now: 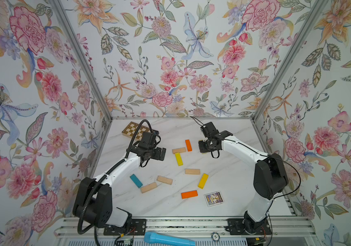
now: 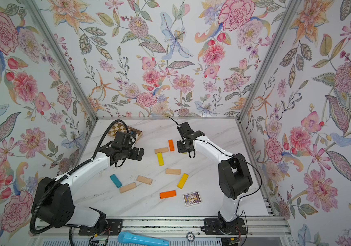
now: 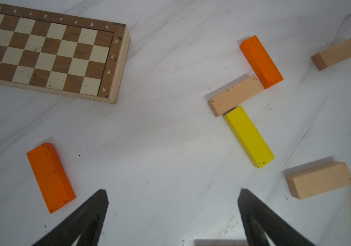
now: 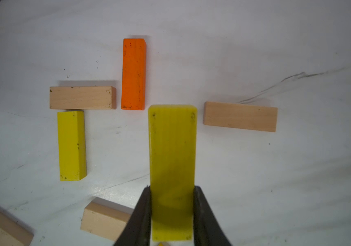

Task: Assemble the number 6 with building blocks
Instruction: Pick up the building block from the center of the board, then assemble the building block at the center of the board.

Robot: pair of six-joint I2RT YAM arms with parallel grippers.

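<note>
Right fingers (image 4: 143, 213): clamped on yellow block (image 4: 171, 149).
Left fingers (image 3: 91, 213): wide apart, empty.
Risk: lowering could knock the orange block (image 1: 188, 145), at its nine o'clock, askew.

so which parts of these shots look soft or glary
Right wrist view: the yellow block in the right tool is soft, close to the lens, the orange block crisp. Left wrist view: the left tool has blurred fingers, with glare on the table by them. In both top views, even light, faint shadows.
</note>
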